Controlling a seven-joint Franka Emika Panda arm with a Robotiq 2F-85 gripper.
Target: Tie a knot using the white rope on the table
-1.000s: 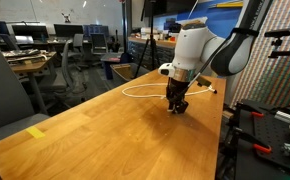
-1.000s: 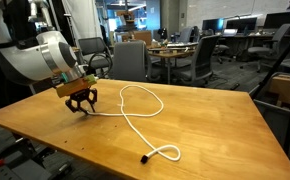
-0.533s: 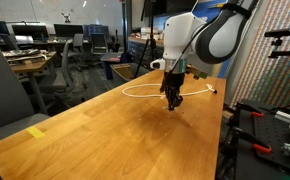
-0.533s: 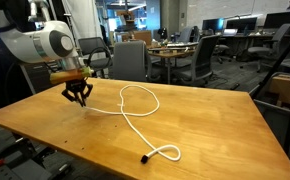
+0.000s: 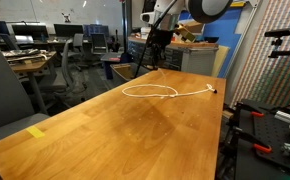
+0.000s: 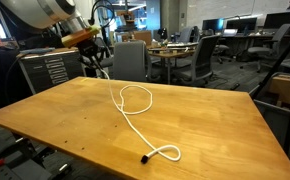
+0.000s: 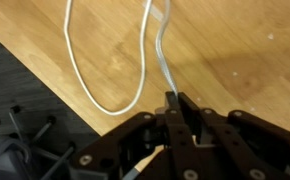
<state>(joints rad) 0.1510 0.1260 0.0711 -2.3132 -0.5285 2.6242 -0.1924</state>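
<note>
A long, thin white rope point(image 6: 135, 130) is laid across the smooth honey-brown wooden surface point(image 6: 215, 125). It is curled into an oval loop toward 12 o'clock and bent into a small hook at 5 o'clock, beside a dark tip. One strand is held above the surface toward 10 o'clock, pinched between the pressed-together jaws of the black gripper point(image 7: 177, 100). That pinch is shown in the wrist view and in both exterior views. A small yellow tape strip point(image 5: 35, 131) is seen in an exterior view alone.
</note>
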